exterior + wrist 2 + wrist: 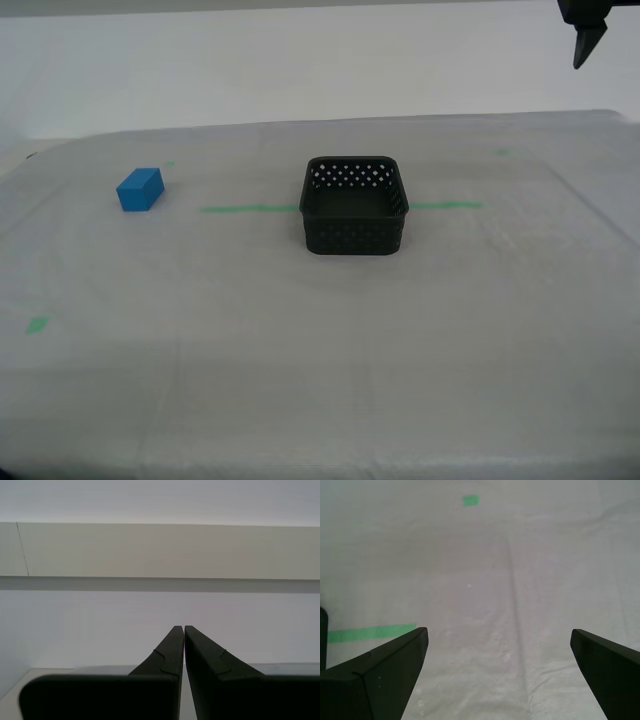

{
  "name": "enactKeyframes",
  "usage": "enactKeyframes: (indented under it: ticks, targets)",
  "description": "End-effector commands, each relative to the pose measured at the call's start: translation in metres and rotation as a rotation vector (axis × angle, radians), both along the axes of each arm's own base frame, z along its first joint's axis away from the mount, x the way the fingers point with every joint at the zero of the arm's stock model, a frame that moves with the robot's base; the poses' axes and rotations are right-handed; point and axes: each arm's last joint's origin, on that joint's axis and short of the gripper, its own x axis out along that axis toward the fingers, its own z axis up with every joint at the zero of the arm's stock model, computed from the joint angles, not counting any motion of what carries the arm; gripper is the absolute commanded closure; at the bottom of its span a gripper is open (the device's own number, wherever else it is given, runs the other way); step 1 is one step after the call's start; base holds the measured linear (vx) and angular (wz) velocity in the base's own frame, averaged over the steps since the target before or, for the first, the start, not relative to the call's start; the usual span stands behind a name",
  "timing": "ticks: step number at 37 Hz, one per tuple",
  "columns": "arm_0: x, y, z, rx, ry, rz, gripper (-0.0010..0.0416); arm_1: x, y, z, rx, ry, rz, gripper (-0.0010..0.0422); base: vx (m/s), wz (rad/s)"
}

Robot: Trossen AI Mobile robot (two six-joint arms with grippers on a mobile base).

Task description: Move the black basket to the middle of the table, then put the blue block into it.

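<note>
The black basket [355, 206] stands upright near the middle of the table [300, 360], on the long green tape line [245, 209]. Nothing shows inside it. The blue block [140, 189] lies on the cover towards the exterior view's left, well apart from the basket. My first gripper [499, 635] is open above bare cover, with nothing between its fingers. My second gripper [180, 628] is shut and empty, facing a pale wall. One dark finger [586, 45] of an arm hangs high in the exterior view's top right corner.
Small green tape marks [37, 325] [502, 152] lie on the wrinkled cover. The first wrist view shows an end of the green tape line [370, 632] and a green mark [470, 500] beyond it. The pale wall [300, 70] rises behind the table.
</note>
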Motion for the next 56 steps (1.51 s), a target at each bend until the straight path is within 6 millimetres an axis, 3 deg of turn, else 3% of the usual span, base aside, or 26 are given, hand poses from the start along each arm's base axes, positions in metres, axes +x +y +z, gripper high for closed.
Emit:
enactKeyframes:
  ticks: [1,12,56]
  targets:
    - [0.001,-0.007,-0.001,-0.002,-0.006,-0.009,0.0006,0.0,0.0,0.001,0.001,-0.006,0.001,0.0412,0.0,0.0]
    - [-0.001,-0.009,-0.012,-0.017,-0.002,-0.008,0.0016,0.0,0.0,0.001,0.001,-0.006,0.001,0.0412,0.0,0.0]
    - [-0.001,-0.009,-0.012,-0.016,-0.004,-0.009,0.0019,0.001,0.0,0.006,-0.005,-0.028,0.012,0.0412,0.0,0.0]
